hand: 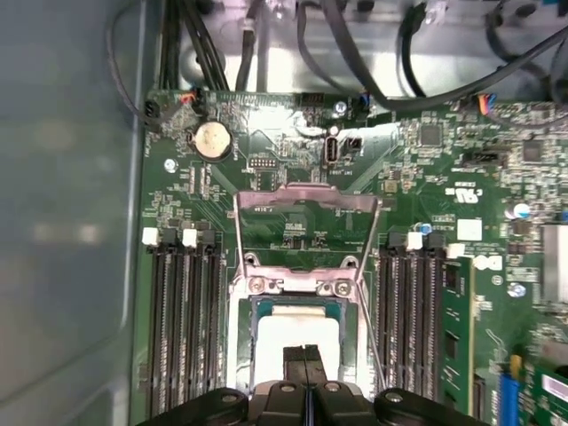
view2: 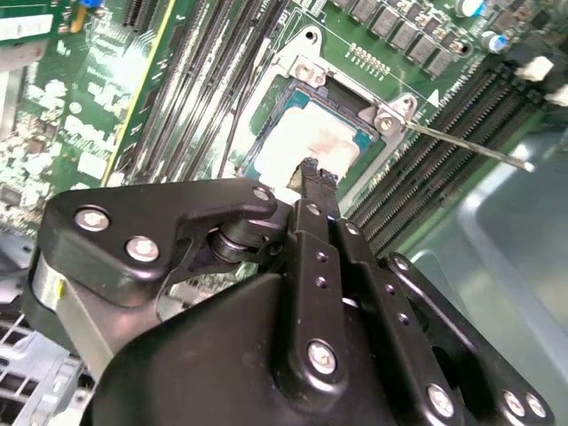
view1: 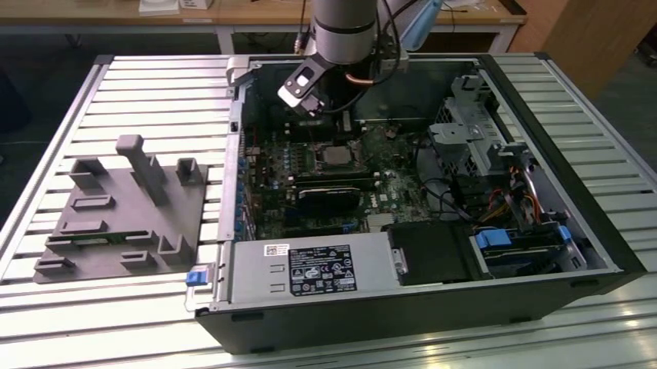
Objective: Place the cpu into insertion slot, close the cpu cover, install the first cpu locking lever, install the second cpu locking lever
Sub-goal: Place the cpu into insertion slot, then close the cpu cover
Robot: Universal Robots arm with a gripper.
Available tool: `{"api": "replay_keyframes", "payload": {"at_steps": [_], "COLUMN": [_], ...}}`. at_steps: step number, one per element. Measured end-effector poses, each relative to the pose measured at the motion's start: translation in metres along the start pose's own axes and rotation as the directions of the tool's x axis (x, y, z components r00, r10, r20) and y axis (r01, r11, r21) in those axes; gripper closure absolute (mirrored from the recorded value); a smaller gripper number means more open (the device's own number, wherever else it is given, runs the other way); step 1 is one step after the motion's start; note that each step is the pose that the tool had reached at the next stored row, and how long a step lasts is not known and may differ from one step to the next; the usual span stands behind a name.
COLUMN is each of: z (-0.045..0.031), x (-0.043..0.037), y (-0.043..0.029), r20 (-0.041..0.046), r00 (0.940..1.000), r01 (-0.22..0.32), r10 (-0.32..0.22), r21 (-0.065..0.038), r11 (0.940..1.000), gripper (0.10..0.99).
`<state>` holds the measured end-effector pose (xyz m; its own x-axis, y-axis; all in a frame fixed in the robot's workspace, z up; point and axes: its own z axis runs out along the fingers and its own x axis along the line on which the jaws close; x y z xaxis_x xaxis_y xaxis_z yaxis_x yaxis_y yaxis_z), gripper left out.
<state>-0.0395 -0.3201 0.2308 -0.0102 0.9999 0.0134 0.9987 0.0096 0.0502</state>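
The cpu (hand: 288,346) lies flat in the insertion slot (hand: 253,306) on the green board, its pale metal top up; it also shows as cpu (view2: 306,146) and cpu (view1: 334,157). The cpu cover (hand: 306,197) is swung open and stands up from its hinge, with the board visible through its window. Thin wire locking levers (hand: 238,248) run along both sides of the cover, and one lever (view2: 461,146) sticks out sideways, unlatched. My gripper (hand: 306,355) hangs just above the cpu's edge with its black fingers (view2: 312,191) shut together and nothing between them. In the exterior view the gripper (view1: 316,110) sits inside the open case.
Long black memory slots (hand: 182,328) flank the socket, and a green card (hand: 457,337) stands beside one bank. The grey power-supply box (view1: 308,269), cables (view1: 462,200) and a drive cage (view1: 467,131) crowd the case. A grey fixture tray (view1: 123,215) lies at the exterior view's left.
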Motion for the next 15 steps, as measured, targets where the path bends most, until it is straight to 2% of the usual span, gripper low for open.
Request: {"api": "replay_keyframes", "payload": {"at_steps": [4,7,15], "z": [-0.0127,-0.0186,-0.0193], "x": [0.0002,0.0002,0.0003], "y": [0.0006,0.0009,0.0009], "r20": [0.0001,0.0001,0.0000], "r00": [1.0000,1.0000,1.0000], "r01": [0.000,0.000,0.000], "r10": [0.000,0.000,0.000], "r21": [-0.001,-0.002,-0.002], "r11": [1.0000,1.0000,1.0000], "gripper": [0.980,0.980,0.980]}}
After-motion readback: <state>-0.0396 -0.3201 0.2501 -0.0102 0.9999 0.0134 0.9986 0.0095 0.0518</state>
